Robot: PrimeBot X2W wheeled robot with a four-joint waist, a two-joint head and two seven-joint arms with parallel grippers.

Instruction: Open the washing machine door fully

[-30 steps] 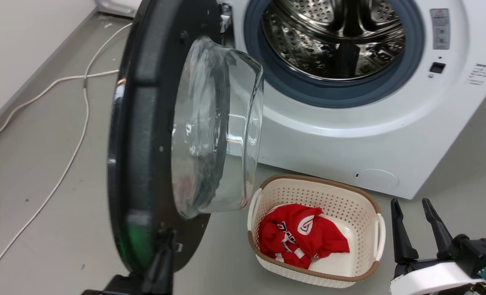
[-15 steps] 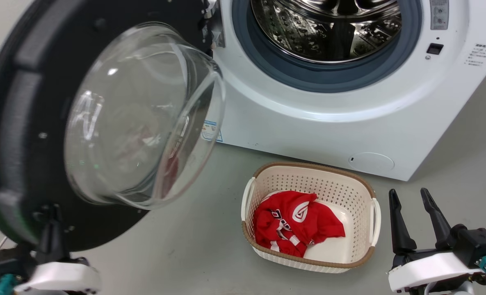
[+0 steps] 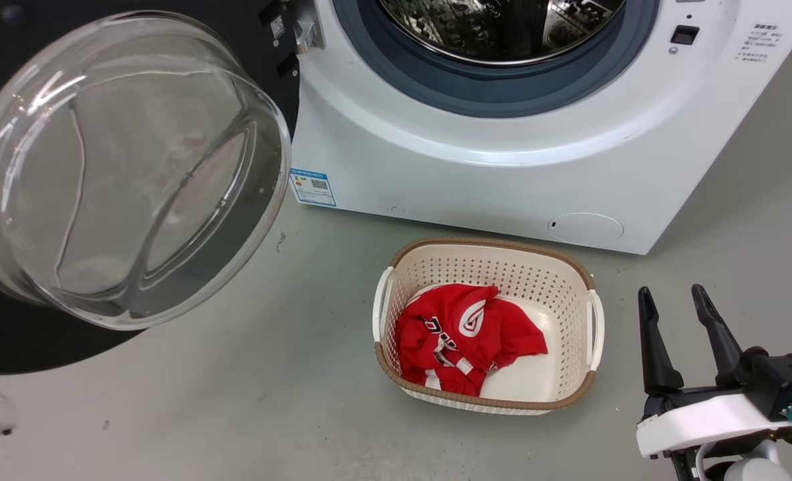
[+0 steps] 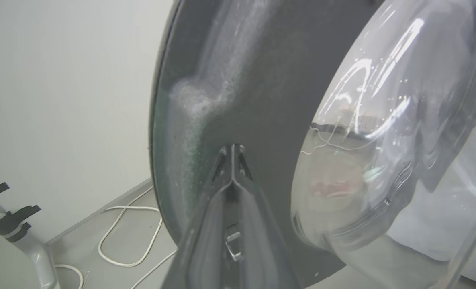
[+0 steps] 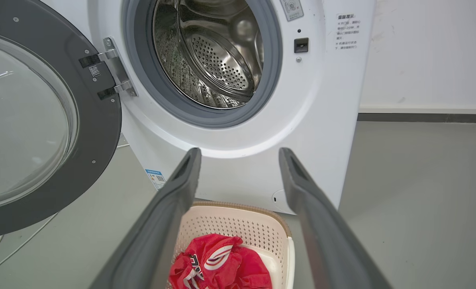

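The washing machine door (image 5: 41,120) seems heavy, stiff, slick, its glass bowl (image 3: 121,167) fragile; push the black rim (image 4: 262,100), where the left gripper (image 4: 232,150), 2 fingers together, touches; right gripper (image 3: 670,290) idles, fingers apart

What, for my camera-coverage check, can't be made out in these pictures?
- Left claw, left wrist view: blurred tips against the washing machine door; contact unclear.
- Door's rim, head view: cut off by left and top edges.
- Printed labels, head view: too small to read.
- Red garment, right wrist view: partly hidden behind right claw fingers.
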